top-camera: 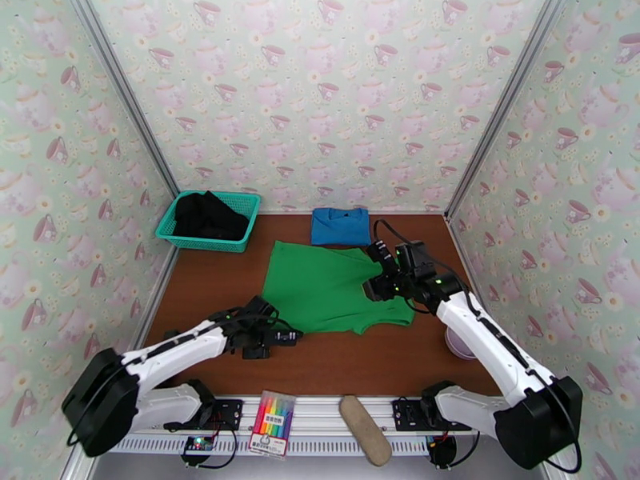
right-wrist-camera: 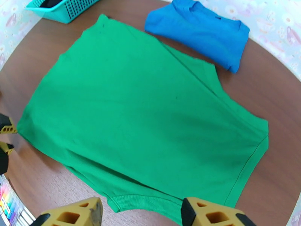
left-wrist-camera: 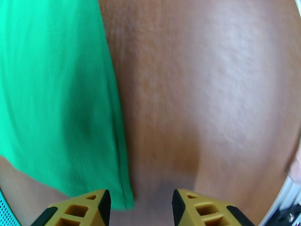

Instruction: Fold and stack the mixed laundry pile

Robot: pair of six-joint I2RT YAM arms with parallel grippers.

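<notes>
Top external view: the green shirt (top-camera: pixel 328 286) is laid flat for folding, the left claw (left-wrist-camera: pixel 141 202) beside its corner and the right claw (right-wrist-camera: pixel 141 211) above it both held spread, empty.

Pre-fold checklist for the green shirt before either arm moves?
1. Green shirt spread flat on table: ok.
2. Left fingers open, empty, beside the shirt's edge: ok.
3. Right fingers open, empty, over the shirt's right side: ok.
4. Blue shirt folded: ok. Gap to green shirt: cannot tell.
5. Black garment folded: not ok, bunched in basket.
</notes>
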